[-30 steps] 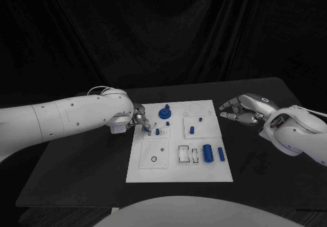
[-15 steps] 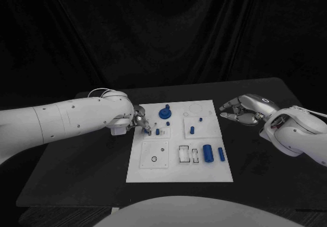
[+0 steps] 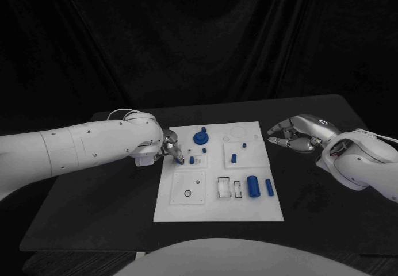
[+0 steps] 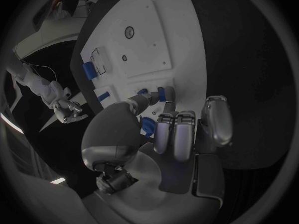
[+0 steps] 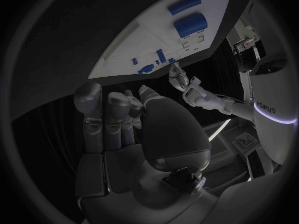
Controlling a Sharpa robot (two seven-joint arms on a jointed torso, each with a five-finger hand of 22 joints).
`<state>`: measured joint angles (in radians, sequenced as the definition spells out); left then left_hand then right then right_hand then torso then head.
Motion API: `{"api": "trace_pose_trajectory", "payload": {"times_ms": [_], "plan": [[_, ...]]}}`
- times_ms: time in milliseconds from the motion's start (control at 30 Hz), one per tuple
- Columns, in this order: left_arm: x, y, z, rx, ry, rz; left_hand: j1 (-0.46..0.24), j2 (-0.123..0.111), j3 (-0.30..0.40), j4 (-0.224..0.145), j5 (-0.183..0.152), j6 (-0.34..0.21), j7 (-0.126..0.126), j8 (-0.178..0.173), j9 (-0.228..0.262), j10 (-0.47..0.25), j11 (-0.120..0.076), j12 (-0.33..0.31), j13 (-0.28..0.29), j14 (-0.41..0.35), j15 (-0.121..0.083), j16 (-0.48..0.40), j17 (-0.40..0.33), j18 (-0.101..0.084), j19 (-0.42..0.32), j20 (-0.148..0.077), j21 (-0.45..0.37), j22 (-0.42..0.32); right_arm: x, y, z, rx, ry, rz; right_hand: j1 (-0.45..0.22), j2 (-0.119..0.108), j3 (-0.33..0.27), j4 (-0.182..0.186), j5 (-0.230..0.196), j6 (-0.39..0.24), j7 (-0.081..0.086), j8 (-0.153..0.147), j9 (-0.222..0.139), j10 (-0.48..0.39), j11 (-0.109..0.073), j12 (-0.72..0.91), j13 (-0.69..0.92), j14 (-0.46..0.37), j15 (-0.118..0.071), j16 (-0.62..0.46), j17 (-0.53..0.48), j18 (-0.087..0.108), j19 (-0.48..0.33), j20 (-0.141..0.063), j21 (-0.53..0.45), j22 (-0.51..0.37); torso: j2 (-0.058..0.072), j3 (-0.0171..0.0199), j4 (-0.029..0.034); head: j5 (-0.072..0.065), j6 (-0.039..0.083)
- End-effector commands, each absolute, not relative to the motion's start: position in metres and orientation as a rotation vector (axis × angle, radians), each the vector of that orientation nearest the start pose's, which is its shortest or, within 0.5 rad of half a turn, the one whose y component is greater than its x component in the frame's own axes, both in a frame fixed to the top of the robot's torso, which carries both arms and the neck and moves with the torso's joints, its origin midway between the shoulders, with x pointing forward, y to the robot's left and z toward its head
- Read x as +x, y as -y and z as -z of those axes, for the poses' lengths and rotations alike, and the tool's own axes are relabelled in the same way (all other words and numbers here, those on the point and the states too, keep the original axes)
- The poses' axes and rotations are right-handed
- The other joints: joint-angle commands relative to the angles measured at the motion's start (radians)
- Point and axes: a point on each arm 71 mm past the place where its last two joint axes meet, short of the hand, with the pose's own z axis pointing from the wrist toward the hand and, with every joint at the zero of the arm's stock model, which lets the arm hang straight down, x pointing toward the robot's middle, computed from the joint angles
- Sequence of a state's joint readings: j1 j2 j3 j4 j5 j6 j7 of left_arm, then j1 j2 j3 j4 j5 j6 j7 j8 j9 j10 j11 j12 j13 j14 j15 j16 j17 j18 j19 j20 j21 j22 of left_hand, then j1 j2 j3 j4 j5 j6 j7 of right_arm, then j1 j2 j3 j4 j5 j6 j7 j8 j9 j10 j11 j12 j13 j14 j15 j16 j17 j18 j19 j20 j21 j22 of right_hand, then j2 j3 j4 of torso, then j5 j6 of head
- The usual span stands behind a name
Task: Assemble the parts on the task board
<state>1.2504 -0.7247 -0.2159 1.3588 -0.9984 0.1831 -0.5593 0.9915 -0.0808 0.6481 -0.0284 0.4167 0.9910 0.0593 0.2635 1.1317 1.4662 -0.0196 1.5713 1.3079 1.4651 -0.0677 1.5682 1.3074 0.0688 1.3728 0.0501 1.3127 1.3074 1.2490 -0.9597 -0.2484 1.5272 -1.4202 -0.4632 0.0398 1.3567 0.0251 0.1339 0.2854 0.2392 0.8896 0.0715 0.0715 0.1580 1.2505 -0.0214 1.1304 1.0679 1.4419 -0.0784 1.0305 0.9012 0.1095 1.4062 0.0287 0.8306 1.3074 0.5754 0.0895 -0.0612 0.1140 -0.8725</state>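
In the head view the left hand (image 3: 170,150) is at the left edge of the task board (image 3: 217,204), and its fingertips pinch a small blue peg (image 3: 179,161) that stands just below them on the board. Compared with one second ago, this hand has moved very little; its arm has shifted slightly toward the board. The right hand (image 3: 292,137) stays above the table (image 3: 99,201), just beside the far right corner of the board, with its fingers curled in and nothing in them. It has not moved. Beside the left hand, toward the right hand, there is a round blue gear (image 3: 201,138). Nearer the robot lie a thick blue cylinder (image 3: 253,186) and a thinner one (image 3: 268,187).

In the left wrist view the left hand (image 4: 177,134) holds the blue peg (image 4: 162,93) between the thumb and one finger, at the board's edge.

In the right wrist view the right hand (image 5: 127,129) has its fingers folded toward the palm and holds no part. The board (image 5: 124,47) lies beyond its fingertips.
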Motion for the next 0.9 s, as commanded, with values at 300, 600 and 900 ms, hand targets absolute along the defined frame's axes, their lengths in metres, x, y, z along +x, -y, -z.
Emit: {"api": "trace_pose_trajectory", "payload": {"times_ms": [300,600,900], "plan": [[0.4799,-0.2121,0.2756,-0.186,-2.491,0.252,0.003,0.012,0.106,-0.106,0.007,-0.001,-0.003,0.005,0.001,0.105,0.005,-0.001,0.263,0.106,0.007,0.003,0.263,0.004,0.001,0.002,0.003,0.131,0.4578,0.2574,0.2237,-0.184,-1.664,-0.616,0.009,0.0,0.007,0.0,0.007,-0.006,-0.001,-0.004,-0.002,-0.008,0.002,-0.003,-0.001,-0.006,0.0,-0.007,-0.001,0.007,-0.002,0.005,-0.004,0.108,0.0,0.0003,0.0,-0.001,0.0],[0.4806,-0.2112,0.2774,-0.191,-2.487,0.254,0.003,0.013,0.107,-0.108,0.008,0.0,-0.002,0.006,0.002,0.105,0.005,-0.001,0.263,0.106,0.007,0.003,0.263,0.004,0.0,0.002,0.001,0.13,0.4578,0.2575,0.2241,-0.183,-1.666,-0.614,0.011,-0.001,0.009,-0.001,0.007,-0.006,0.0,-0.004,-0.002,-0.009,0.002,-0.005,-0.003,-0.006,0.0,-0.008,-0.002,0.008,-0.003,0.006,-0.008,0.107,0.0,0.0,-0.0005,-0.002,0.0],[0.4816,-0.2105,0.2781,-0.195,-2.482,0.255,0.003,0.013,0.107,-0.108,0.008,0.0,-0.002,0.006,0.002,0.105,0.005,-0.001,0.263,0.106,0.007,0.003,0.263,0.004,0.0,0.002,0.001,0.13,0.4576,0.2578,0.2245,-0.183,-1.669,-0.613,0.011,-0.001,0.009,-0.001,0.007,-0.007,0.0,-0.004,-0.003,-0.009,0.002,-0.005,-0.003,-0.007,0.0,-0.009,-0.003,0.007,-0.003,0.006,-0.008,0.107,0.0,0.0002,0.0005,-0.003,0.0]]}}
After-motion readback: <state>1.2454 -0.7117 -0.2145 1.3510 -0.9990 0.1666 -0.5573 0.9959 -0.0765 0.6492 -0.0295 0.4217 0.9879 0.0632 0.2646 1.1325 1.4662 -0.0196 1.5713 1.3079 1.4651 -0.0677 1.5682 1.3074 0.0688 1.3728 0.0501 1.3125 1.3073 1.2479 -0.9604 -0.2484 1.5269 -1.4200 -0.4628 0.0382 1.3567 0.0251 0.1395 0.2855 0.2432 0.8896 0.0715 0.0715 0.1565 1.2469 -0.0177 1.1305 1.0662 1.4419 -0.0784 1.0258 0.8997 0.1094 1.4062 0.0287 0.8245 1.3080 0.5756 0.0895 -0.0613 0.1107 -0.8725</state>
